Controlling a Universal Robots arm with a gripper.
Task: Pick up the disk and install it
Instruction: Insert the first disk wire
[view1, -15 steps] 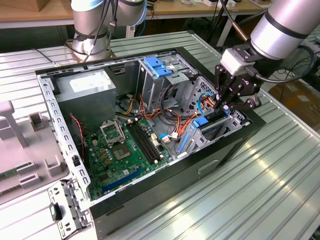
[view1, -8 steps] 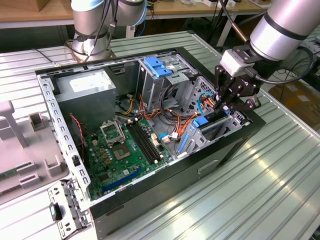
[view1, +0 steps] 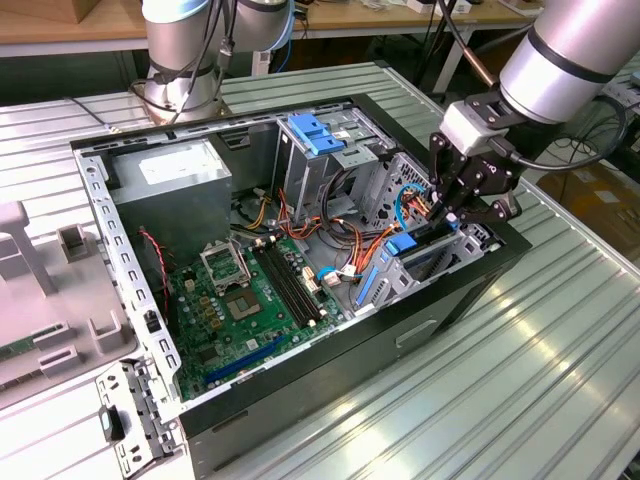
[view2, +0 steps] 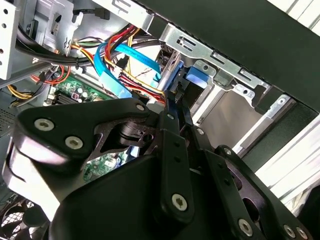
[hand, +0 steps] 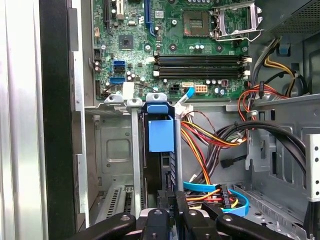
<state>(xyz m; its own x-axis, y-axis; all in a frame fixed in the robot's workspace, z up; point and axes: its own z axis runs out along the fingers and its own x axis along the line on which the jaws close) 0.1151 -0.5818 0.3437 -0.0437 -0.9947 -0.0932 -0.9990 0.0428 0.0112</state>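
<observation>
Hand (view1: 452, 213) tilted down inside case (view1: 480, 290), fingers pinching disk (hand: 161, 135) seated upright in bay

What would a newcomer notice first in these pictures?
First, the open black desktop computer case lying on the ribbed metal table, its green motherboard exposed. Next, the black end effector of the silver arm, lowered into the case at the exterior view's right. There it is beside a blue-railed metal drive slot, among red, yellow and blue cables.
</observation>
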